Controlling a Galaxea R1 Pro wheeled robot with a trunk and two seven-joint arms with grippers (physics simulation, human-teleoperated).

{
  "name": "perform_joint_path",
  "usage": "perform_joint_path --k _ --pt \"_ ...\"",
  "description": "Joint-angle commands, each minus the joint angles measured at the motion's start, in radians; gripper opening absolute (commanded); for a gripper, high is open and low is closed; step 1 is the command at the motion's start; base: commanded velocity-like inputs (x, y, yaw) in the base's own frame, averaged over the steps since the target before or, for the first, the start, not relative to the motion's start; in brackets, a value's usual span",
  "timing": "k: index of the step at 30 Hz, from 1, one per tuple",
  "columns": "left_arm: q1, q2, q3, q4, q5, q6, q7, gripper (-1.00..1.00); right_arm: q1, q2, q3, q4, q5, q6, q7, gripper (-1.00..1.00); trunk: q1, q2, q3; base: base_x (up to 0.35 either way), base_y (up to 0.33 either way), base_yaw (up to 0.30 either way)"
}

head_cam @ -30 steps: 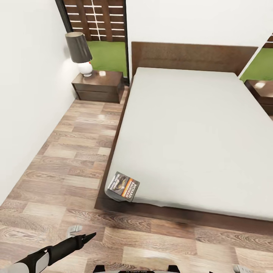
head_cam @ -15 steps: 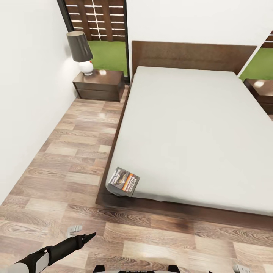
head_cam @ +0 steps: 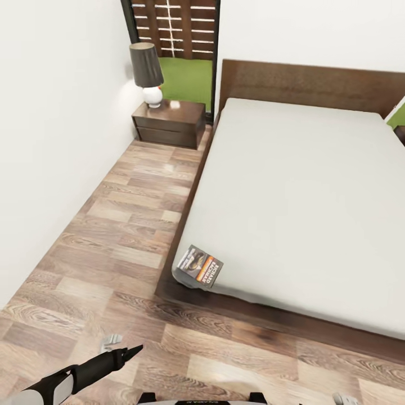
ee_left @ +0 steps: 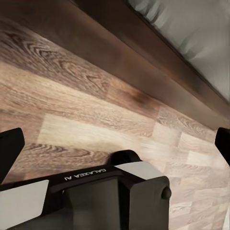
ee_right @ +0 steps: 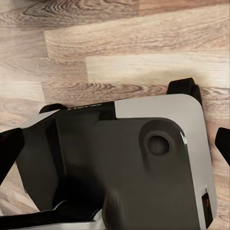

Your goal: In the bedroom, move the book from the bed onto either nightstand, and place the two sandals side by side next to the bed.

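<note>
Wood planks cover the floor of the bedroom, brown and streaky, with a soft shine. On the right is the bed, a big low frame of dark brown wood with a flat headboard and a smooth, plain grey mattress.

The book lies on the near left corner of the mattress, right at the edge. It is thin and small, with a dark cover, a grey picture, an orange stripe and white letters.

Far off on the left, beside the headboard, sits the nightstand. It is a shiny dark brown box shape with two drawers. A lamp with a dark shade and a round white base stands on it.

My left gripper pokes out low and near, over the floor, black and pointy. In my left wrist view my fingers sit wide apart with nothing between them. My right gripper's fingers are spread wide too, holding nothing.
</note>
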Motion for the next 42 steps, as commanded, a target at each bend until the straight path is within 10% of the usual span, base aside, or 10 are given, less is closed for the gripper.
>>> perform_joint_path --k 1,10,19,35,42 --pt "-0.001 0.0 0.006 0.001 -0.008 -0.005 -0.002 1.0 0.0 0.002 0.008 0.0 -0.007 -0.002 0.003 1.0 0.0 -0.001 -0.001 0.0 0.0 0.274" --pt "-0.001 -0.001 0.006 0.001 -0.008 -0.004 -0.002 1.0 0.0 0.019 0.009 -0.004 -0.009 0.0 0.003 1.0 0.0 -0.001 -0.003 0.0 0.0 0.261" --pt "-0.001 -0.001 0.006 0.001 -0.007 -0.003 -0.002 1.0 0.0 0.094 0.01 -0.007 -0.008 0.0 0.007 1.0 0.0 -0.001 -0.003 0.0 0.0 0.077" --pt "-0.001 -0.002 0.006 0.001 -0.007 -0.003 -0.002 1.0 0.0 0.11 0.008 -0.002 -0.003 -0.011 -0.001 1.0 0.0 -0.001 -0.003 0.0 0.0 0.002" --pt "-0.001 -0.006 0.006 0.001 -0.007 -0.003 -0.002 1.0 0.0 0.194 0.011 -0.003 -0.003 -0.006 0.006 1.0 0.0 -0.001 -0.003 0.0 0.0 0.0"
